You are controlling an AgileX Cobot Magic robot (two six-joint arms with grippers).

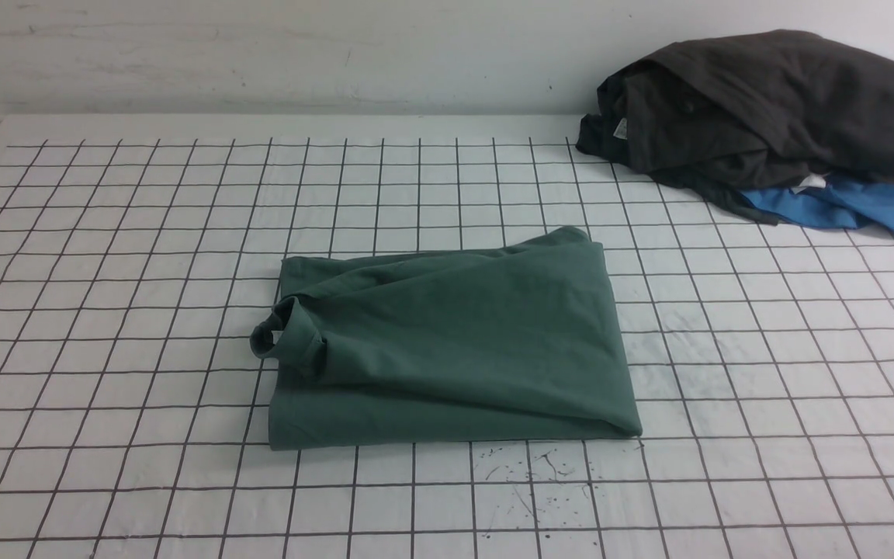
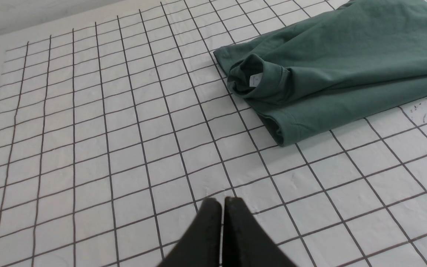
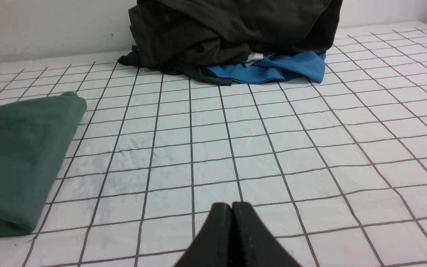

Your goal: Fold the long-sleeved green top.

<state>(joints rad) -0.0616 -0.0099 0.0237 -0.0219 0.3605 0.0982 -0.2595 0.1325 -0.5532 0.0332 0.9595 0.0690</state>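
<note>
On the gridded bench point(image 1: 105, 233): green long-sleeved top point(image 1: 455, 341), folded compact.
Left gripper point(image 2: 222, 202) and right gripper point(image 3: 232, 205) clenched empty, apart from it; folding looks finished.

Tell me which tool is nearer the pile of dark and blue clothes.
Right. The right tool is shut over bare grid facing the pile; the left tool is shut on the far side of the green top, away from it.
</note>
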